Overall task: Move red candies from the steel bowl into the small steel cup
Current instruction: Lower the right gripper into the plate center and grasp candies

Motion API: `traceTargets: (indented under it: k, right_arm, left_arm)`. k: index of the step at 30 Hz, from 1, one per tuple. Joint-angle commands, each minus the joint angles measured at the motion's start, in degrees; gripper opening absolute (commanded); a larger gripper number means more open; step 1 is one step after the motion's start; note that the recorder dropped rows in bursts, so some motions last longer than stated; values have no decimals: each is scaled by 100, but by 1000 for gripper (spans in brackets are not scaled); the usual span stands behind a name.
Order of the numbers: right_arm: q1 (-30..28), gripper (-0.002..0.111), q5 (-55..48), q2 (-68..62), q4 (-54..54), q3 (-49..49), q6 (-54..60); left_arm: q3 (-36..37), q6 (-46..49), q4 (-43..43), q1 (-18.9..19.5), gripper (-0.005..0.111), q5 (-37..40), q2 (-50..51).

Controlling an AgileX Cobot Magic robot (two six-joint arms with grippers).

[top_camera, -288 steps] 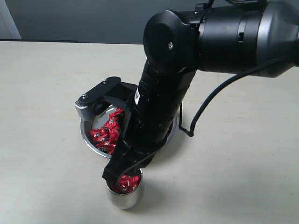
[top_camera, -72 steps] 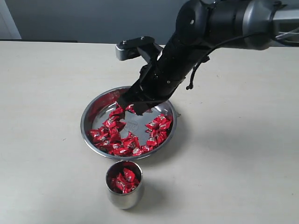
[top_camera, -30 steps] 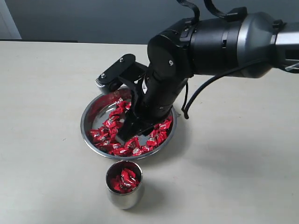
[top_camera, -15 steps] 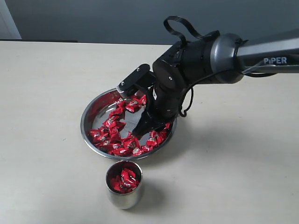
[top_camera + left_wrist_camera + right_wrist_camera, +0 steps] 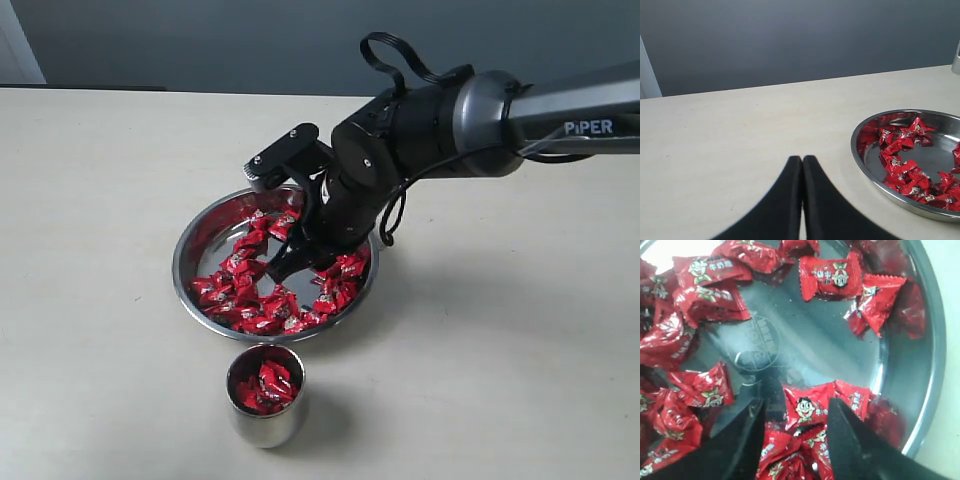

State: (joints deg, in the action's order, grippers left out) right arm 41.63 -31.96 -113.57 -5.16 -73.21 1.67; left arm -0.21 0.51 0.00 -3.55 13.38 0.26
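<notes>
The wide steel bowl (image 5: 190,252) holds many red candies (image 5: 240,268) around its inside. My right gripper (image 5: 285,262) is over the bowl, partly open, its two black fingers (image 5: 747,432) above a small heap of red candies (image 5: 805,412) by the bowl's wall (image 5: 932,340). In front of the bowl the small steel cup (image 5: 266,398) stands upright, with red candies (image 5: 264,384) in it. My left gripper (image 5: 802,161) is shut and empty above bare table, a short way from the bowl's rim (image 5: 856,150); the exterior view does not show it.
The pale tabletop (image 5: 100,180) stretches around bowl and cup. A grey wall (image 5: 790,40) stands behind the table's far edge. The right arm (image 5: 480,110) reaches in from the right above the bowl's back part.
The right arm has gone from above the cup back over the bowl. In the last second its gripper has shifted a little to the left over the bowl, above the candies.
</notes>
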Motion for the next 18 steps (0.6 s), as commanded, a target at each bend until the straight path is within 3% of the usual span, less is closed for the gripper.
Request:
traceTargets:
  k: [1, 18]
  right_arm:
    - [-31, 40, 95, -33, 80, 4, 39]
    - [-31, 40, 146, -600, 68, 4, 39]
  left_arm:
    - [21, 1, -31, -4, 0, -14, -26]
    - [21, 1, -31, -4, 0, -14, -26]
